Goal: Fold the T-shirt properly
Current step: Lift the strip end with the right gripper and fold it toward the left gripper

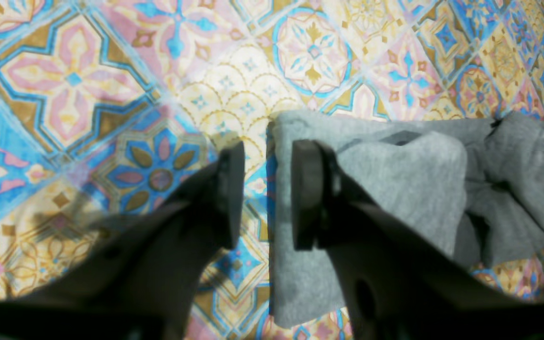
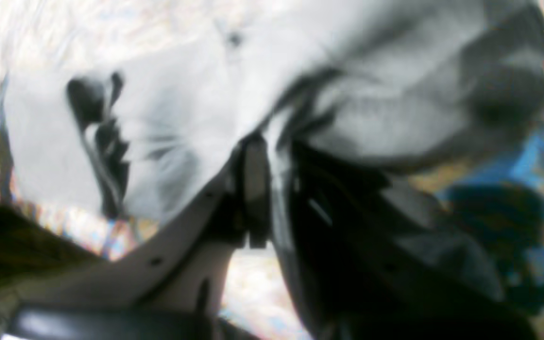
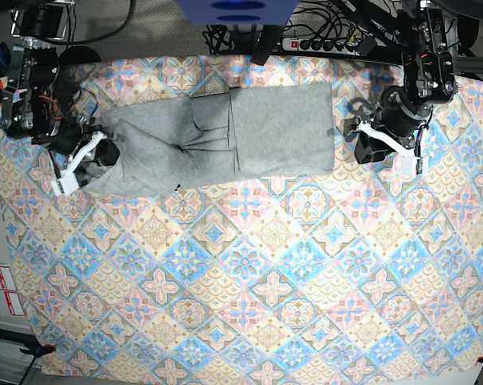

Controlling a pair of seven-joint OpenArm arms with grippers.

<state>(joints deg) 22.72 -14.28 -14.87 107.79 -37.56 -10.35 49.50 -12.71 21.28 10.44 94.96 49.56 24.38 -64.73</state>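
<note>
**One shirt, two grippers, one grip**

Counted: one T-shirt (image 3: pixel 217 143), one patterned tablecloth (image 3: pixel 249 273), two grippers, one power strip (image 3: pixel 326 44) past the cloth's far edge.

Right gripper (image 2: pixel 272 189): fingers (image 2: pixel 253 189) nearly together, clamped on a thin bunch of grey T-shirt fabric squeezed up between them; more fabric spreading away beyond the tips, blurred. Seen from above, sits at the shirt's crumpled end.

Left gripper (image 1: pixel 267 189): fingers (image 1: pixel 232 189) moderately apart, holding nothing. Straight edge of the folded T-shirt running through the gap between the tips, closer to one pad; whether either pad touches the fabric cannot be told. Rest of the grey cloth lying beyond and to that finger's side, tablecloth under the other finger.

T-shirt spread across the far part of the tablecloth, between both grippers, partly folded, flatter toward the left gripper.
</note>
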